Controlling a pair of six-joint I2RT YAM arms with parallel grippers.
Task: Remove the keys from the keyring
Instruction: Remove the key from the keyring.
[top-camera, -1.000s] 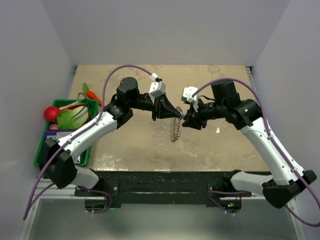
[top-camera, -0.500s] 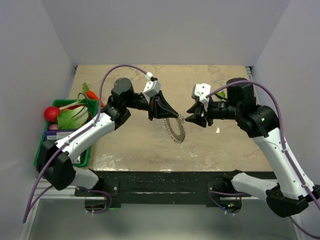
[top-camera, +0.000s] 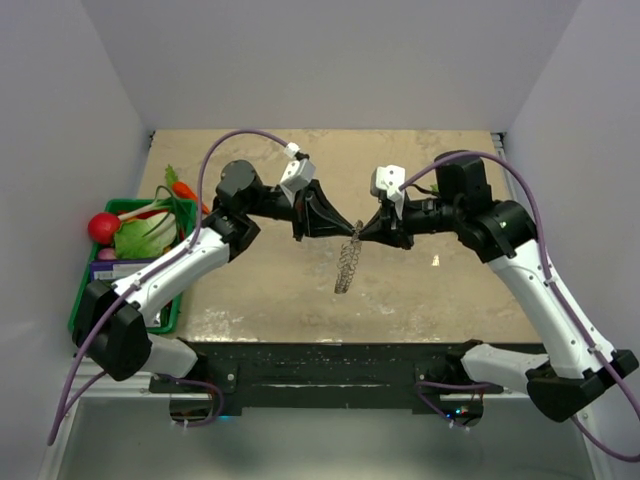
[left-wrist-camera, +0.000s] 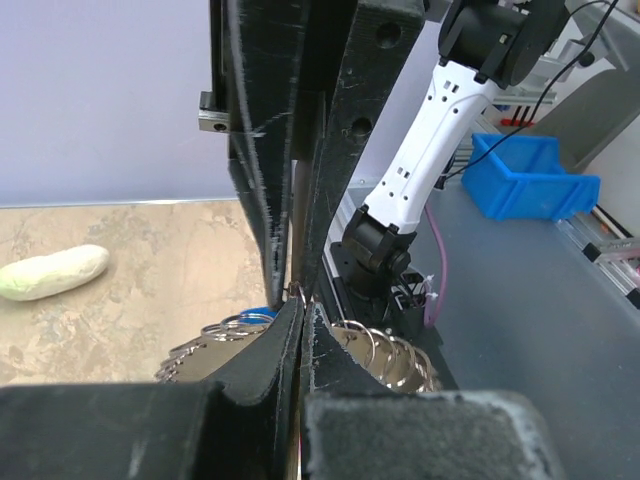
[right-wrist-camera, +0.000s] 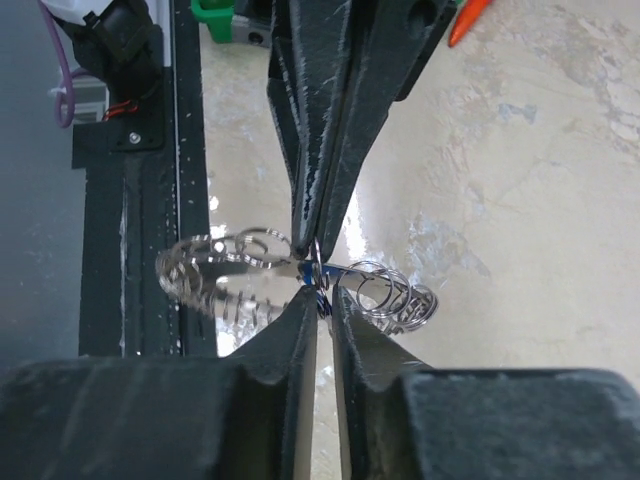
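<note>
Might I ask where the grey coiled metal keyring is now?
The keyring hangs at table centre in the top view, gripped between left gripper and right gripper.

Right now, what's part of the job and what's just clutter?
In play: keyring, blue-headed key, left gripper, right gripper.
Clutter: green tray, radish, carrot, red ball.

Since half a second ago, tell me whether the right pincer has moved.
Yes. The right pincer has shifted left, away from the pale fleck on the table, and now meets the left pincer over the keyring.
</note>
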